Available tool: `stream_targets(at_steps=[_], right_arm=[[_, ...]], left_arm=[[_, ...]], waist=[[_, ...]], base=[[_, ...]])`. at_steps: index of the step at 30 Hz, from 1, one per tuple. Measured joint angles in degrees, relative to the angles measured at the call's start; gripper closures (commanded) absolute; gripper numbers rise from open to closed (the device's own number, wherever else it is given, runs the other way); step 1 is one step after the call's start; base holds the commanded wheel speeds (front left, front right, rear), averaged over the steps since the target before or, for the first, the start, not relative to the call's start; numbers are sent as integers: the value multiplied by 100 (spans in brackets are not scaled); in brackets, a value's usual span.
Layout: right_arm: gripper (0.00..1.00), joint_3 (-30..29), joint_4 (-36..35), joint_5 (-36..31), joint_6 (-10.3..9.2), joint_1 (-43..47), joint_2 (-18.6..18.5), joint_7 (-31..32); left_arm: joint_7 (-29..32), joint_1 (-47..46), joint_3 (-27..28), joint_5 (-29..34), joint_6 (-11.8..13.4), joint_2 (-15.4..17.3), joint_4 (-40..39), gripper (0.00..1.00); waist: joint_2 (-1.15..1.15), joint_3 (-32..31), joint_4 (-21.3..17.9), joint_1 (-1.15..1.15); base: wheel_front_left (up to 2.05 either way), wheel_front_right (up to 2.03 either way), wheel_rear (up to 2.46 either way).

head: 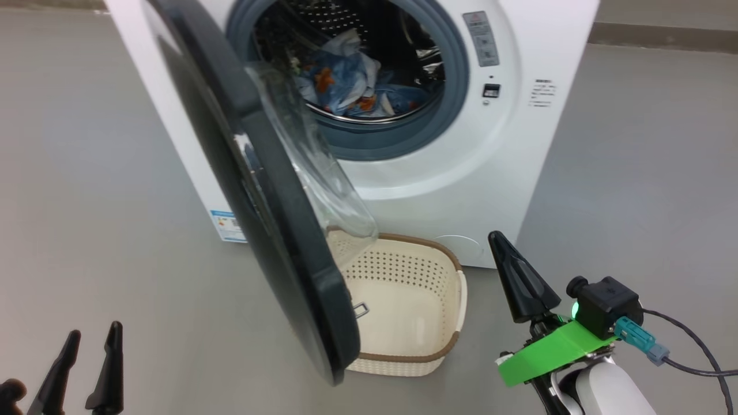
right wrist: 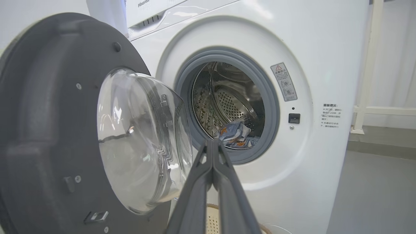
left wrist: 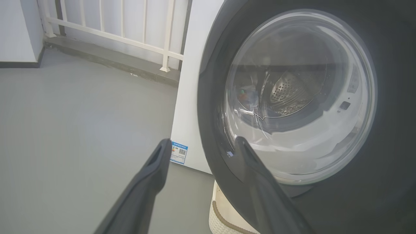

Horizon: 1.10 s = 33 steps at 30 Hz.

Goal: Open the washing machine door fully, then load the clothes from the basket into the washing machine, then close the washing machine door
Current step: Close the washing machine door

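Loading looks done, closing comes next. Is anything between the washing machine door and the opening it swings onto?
Nothing visible: the clothes lie inside the drum, and the basket sits low beneath the washing machine door. The shut right tool points toward the drum; whether it clears the swing is unclear.

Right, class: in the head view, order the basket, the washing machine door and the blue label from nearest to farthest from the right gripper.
From the right gripper:
1. basket, just to its left.
2. washing machine door, open, beyond the basket's left side.
3. blue label, farthest left, low on the washing machine.
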Motion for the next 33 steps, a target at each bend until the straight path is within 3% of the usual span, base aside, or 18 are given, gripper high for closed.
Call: stream_targets(at_steps=[5, 14, 20, 27, 33], right_arm=[[100, 189, -169, 41, 0, -171, -11, 0], [100, 443, -1174, 259, 0, -324, -22, -1], [100, 1033, -1567, 420, 0, -326, -34, 0], [100, 1907, -1413, 527, 0, -527, -53, 0], [100, 2670, -700, 566, 0, -675, -64, 0]], left_arm=[[0, -31, -57, 0, 0, -27, 47, 0], [0, -31, -124, 0, 0, -88, 175, 0], [0, -31, -131, 0, 0, -90, 207, 0], [0, -31, -143, 0, 0, -146, 260, 0], [1, -32, -155, 2, 0, -185, 264, 0]], waist=[[0, -36, 280, 0], [0, -134, 716, 0], [0, -188, 888, 0], [0, -241, 955, 0], [0, -271, 1034, 0]], base=[[0, 0, 0], [0, 0, 0], [0, 0, 0], [0, 0, 0], [0, 0, 0]])
